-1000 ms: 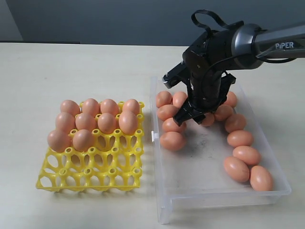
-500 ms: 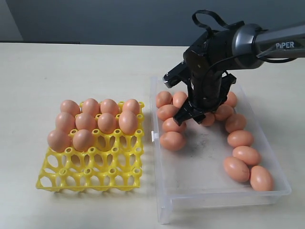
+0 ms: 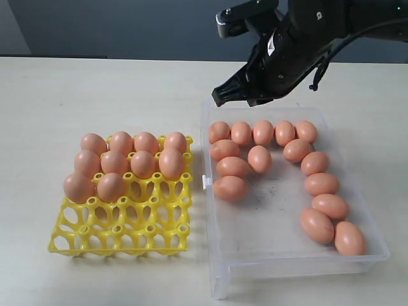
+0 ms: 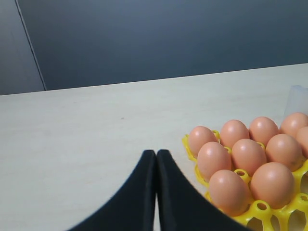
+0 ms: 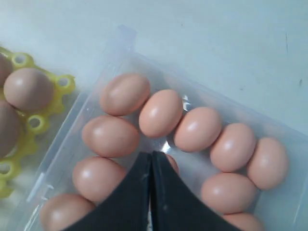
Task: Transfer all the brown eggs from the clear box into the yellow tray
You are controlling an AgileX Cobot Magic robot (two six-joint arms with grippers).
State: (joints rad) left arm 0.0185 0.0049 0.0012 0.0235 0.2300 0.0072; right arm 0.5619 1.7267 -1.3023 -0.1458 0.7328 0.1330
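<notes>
Count: 25 brown eggs (image 3: pixel 259 159) total. 10 sit in the yellow tray (image 3: pixel 121 237): two full rows of four at the far side, plus two at the left end of the third row. The near cups are open lattice. The other 15 are loose in the clear box (image 3: pixel 290 266), just right of the tray and nearly touching it. Five run along the far wall, three more go down the left wall, six curve down the right side to the near right corner, and one lies alone just inside the far row. Box floor in the middle and near left is bare plastic. Right gripper (image 5: pixel 150 155): fingers pressed together, nothing pinched. In the exterior view the right arm (image 3: pixel 299 44) holds it in the air over the box's far-left corner, clear of the eggs. In the right wrist view the closed tips line up over one egg, partly hiding it. Left gripper (image 4: pixel 156 153): fingers also pressed together, empty, over bare table (image 4: pixel 72 144) beside the tray's egg-filled end, touching nothing. It doesn't show in the exterior view.
</notes>
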